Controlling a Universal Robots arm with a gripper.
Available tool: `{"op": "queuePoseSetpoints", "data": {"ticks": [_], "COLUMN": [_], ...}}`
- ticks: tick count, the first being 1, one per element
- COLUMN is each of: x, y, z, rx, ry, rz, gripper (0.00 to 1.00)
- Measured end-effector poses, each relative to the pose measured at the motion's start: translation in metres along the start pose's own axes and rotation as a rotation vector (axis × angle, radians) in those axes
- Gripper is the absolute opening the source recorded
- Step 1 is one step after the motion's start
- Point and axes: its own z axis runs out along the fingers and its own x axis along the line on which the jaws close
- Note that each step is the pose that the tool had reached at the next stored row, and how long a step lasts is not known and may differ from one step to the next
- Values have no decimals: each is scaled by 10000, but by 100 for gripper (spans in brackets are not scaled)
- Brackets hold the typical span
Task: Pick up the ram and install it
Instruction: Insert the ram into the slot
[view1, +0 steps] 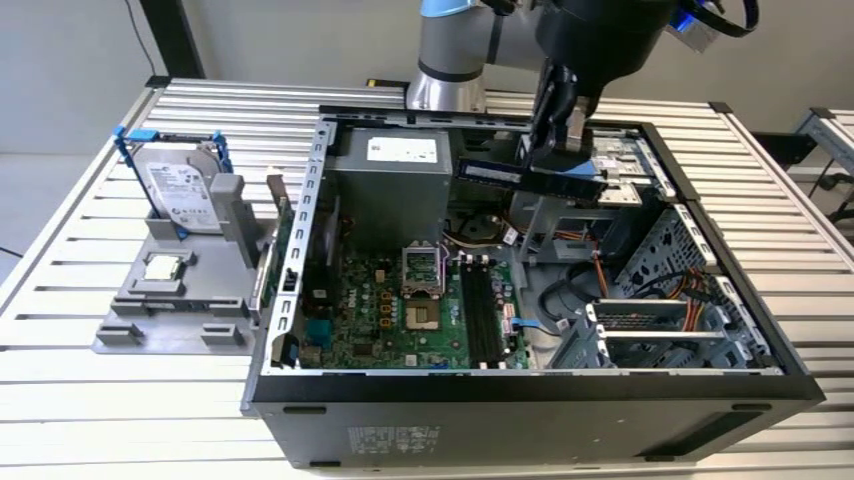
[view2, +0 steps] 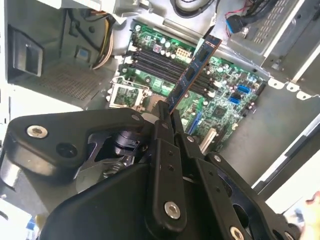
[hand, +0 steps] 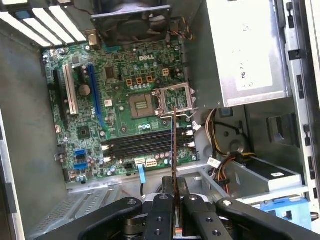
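My claw (view1: 554, 162) is pinched shut on the ram (view1: 527, 178), gripping it near one end so the stick juts out beyond my fingers in both wrist views. I hang high over the open computer case (view1: 310, 250), with the ram well above the motherboard (view1: 387, 310) and not yet seated in anything. In the exterior view the black memory slots (view1: 481, 310) lie at about seven o'clock from the ram, well apart from it. The power supply (view1: 387, 170) sits near it at nine o'clock. My worry is that, held off-centre, the stick could tilt or slip. It might then meet a slot skewed, or snag the cables (view1: 603, 270) at five o'clock.
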Motion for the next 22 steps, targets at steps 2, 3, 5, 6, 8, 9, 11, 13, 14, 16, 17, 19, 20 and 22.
{"op": "queuePoseSetpoints", "data": {"ticks": [2, 3, 5, 6, 8, 9, 11, 13, 14, 16, 17, 19, 20, 22], "x": [0, 0, 0, 0, 0, 0, 0, 0, 0, 0, 0, 0, 0, 0], "y": [0, 0, 0, 0, 0, 0, 0, 0, 0, 0, 0, 0, 0, 0], "z": [0, 0, 0, 0, 0, 0, 0, 1, 1, 1, 1, 2, 2, 2], "rx": [19, 28, 47, 55, 71, 79, 95, 112, 121, 138, 146, 163, 173, 192], "ry": [-15, -23, -36, -43, -54, -60, -71, -83, -87, -97, -103, -117, -124, -139], "rz": [332, 496, 811, 954, 1214, 1338, 1572, 1799, 1926, 2163, 2303, 2603, 2769, 3108], "gripper": [0, 0, 0, 0, 0, 0, 0, 0, 0, 0, 0, 0, 0, 0]}}
